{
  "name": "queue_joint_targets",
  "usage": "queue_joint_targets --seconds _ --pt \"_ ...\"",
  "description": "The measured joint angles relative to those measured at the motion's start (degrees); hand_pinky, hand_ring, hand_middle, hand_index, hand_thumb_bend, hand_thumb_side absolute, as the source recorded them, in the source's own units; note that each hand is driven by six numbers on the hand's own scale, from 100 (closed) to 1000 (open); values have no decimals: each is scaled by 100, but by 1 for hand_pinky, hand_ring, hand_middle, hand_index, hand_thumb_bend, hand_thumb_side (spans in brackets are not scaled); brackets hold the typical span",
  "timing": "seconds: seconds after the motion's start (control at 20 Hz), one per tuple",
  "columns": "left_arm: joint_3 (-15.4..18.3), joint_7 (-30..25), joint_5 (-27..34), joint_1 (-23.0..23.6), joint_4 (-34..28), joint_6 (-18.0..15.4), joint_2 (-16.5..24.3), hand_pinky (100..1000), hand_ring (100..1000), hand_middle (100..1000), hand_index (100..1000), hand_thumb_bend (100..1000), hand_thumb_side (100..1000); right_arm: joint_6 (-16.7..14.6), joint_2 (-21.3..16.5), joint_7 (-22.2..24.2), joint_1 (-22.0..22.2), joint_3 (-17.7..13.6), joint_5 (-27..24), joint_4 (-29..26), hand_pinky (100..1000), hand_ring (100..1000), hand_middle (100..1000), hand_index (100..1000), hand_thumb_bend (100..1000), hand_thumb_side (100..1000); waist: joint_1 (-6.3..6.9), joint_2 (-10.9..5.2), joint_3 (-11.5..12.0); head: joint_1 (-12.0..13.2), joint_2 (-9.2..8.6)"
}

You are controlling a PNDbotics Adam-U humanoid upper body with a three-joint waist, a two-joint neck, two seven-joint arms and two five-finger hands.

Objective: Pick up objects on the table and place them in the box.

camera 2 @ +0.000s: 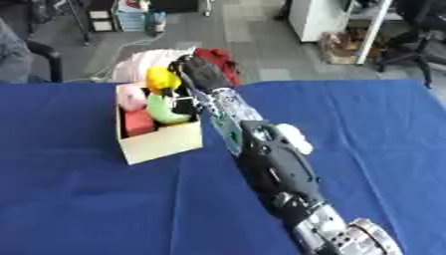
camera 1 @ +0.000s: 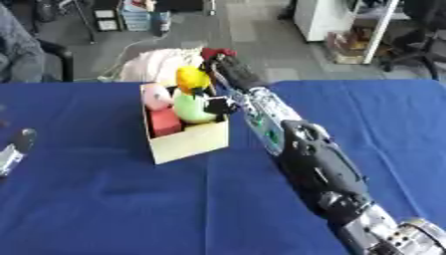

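An open cardboard box (camera 1: 187, 142) stands on the blue table (camera 1: 104, 199), left of centre. Inside it lie a pink thing (camera 1: 155, 94) and a red block (camera 1: 164, 122). A green thing (camera 1: 191, 108) with a yellow top (camera 1: 191, 78) stands upright in the box's right half. My right arm reaches in from the lower right, and my right hand (camera 1: 232, 70) is at the box's far right corner. Its fingers curl behind the yellow top and its thumb (camera 1: 219, 105) lies against the green body. My left hand (camera 1: 19, 144) shows only partly at the left edge.
Just beyond the table's far edge, behind the box, are a pale pink bundle (camera 1: 157, 62) and a red cloth (camera 2: 218, 59). A person's sleeve (camera 1: 17, 55) shows at the far left. Bare blue cloth stretches in front of the box; to its right, a white thing lies on the cloth beyond my right arm.
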Motion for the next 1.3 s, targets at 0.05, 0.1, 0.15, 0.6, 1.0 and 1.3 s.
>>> queue_joint_targets --seconds 0.05,0.1,0.15,0.6,1.0,1.3 --pt "-3 -18 0 -9 0 -1 -4 803 622 652 729 557 396 40 46 26 -3 -23 89 59 799 757 607 730 100 385 0 14 37 -29 -3" --pt "-5 -34 1 -24 -1 -5 -16 804 622 636 730 556 397 88 84 52 -3 -56 177 117 798 759 610 732 100 388 0 26 73 -56 -13" --pt "-13 -47 1 -38 -1 -5 -32 804 623 634 730 555 398 157 114 69 -3 -97 252 173 797 760 614 735 100 391 0 36 104 -80 -30" --pt "-33 -115 0 -39 -2 5 -51 808 625 636 733 547 404 207 143 418 -7 -147 893 395 854 843 772 860 203 537 -7 40 93 -121 -52" --pt "-32 -149 -22 -23 -1 12 -51 809 626 637 734 544 406 -568 109 1368 -69 58 1186 125 866 855 800 892 206 580 -34 40 10 -114 -49" --pt "2 -147 -43 59 2 14 -48 811 626 638 734 541 408 -722 -167 1681 -117 91 755 -180 880 874 832 948 175 604 -56 35 -149 -66 -40"
